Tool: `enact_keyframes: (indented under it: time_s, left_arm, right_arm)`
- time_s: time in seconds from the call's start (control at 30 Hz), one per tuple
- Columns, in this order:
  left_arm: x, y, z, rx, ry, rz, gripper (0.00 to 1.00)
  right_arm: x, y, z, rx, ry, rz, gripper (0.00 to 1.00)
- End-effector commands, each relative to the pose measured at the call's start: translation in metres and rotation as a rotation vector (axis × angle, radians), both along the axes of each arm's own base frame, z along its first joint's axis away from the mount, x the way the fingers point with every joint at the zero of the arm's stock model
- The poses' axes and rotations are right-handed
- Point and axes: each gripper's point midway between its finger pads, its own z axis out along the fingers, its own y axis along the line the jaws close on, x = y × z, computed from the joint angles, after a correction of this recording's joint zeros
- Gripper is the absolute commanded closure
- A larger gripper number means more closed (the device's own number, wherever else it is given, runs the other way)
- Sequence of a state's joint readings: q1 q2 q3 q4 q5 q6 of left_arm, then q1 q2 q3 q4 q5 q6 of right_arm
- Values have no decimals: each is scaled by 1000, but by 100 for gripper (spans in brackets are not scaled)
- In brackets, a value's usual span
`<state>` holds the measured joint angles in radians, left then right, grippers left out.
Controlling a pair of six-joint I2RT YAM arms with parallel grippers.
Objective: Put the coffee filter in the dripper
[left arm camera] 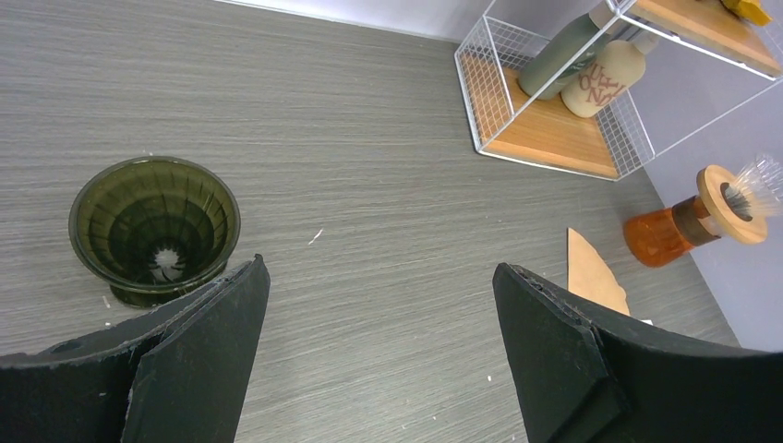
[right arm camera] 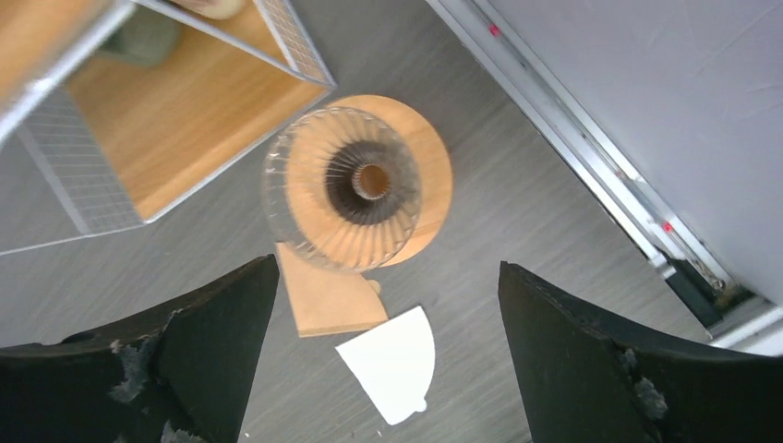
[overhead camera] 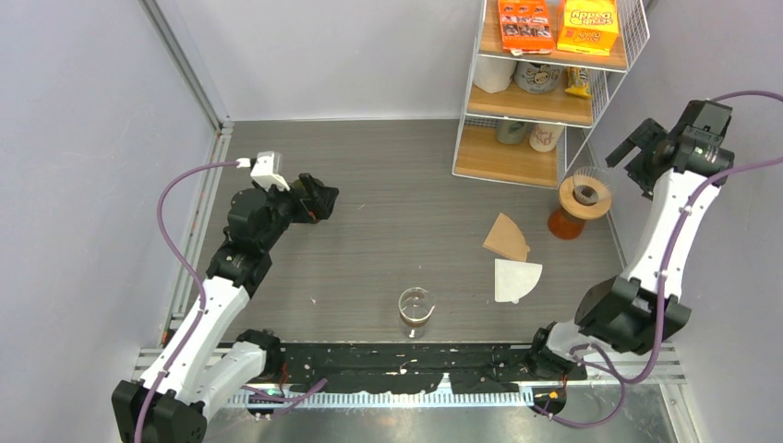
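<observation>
Coffee filter (overhead camera: 515,279), white, lies flat on table (overhead camera: 388,231) nr right edge, beside a brown one (overhead camera: 506,237); dripper (overhead camera: 584,192) just beyond. Right gripper (overhead camera: 637,146) is nearer, open & empty, by dripper. Left gripper (overhead camera: 321,198) open too, well apart.

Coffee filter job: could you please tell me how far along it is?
Nothing looks done: the clear dripper on the orange carafe and the dark green dripper are empty. Nothing is in hand: left gripper and right gripper are open and empty. The brown filter and white filter lie flat on the table. Left to do: picking up a filter and seating it in a dripper.
</observation>
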<state>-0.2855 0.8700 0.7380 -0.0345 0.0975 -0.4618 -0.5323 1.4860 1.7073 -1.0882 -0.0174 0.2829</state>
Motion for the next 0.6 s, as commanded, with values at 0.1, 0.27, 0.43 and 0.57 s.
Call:
enact_keyframes:
  time_s: [0.1, 0.27, 0.43, 0.57]
  left_arm:
    - [1, 4, 17, -8, -62, 14, 0]
    - [-2, 4, 15, -14, -39, 16, 1]
    - [-7, -6, 17, -57, -30, -31, 0]
    - [-8, -10, 9, -79, 17, -47, 0]
  right_arm:
    - [4, 44, 116, -127, -497, 206, 5]
    - [-21, 68, 141, -195, -709, 227, 5]
    - [-51, 113, 153, -147, -886, 312, 5]
    - [-64, 143, 127, -33, -854, 381, 5]
